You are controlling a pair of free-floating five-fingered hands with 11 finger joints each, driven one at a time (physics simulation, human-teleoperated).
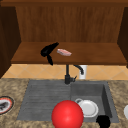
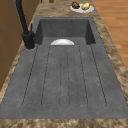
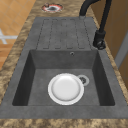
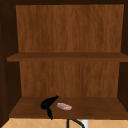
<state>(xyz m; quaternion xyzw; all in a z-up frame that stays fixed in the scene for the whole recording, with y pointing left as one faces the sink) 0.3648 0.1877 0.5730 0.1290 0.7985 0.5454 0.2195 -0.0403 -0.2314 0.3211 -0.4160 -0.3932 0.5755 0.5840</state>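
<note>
My left hand hovers at the lower cabinet shelf, fingers straight and thumb hanging down, holding nothing. Just to its right a small pink flat object lies on the shelf, a small gap away from the hand. The upper view shows the same hand beside the pink object. My right hand is a dark shape at the sink's front right corner. A red ball shows at the front edge of the sink. A white plate lies in the basin.
A black faucet stands behind the sink, with a white strip on the wall behind it. A patterned plate sits on the left counter. A plate of food sits on the right counter. The ribbed drainboard lies left of the basin. An upper shelf spans the cabinet.
</note>
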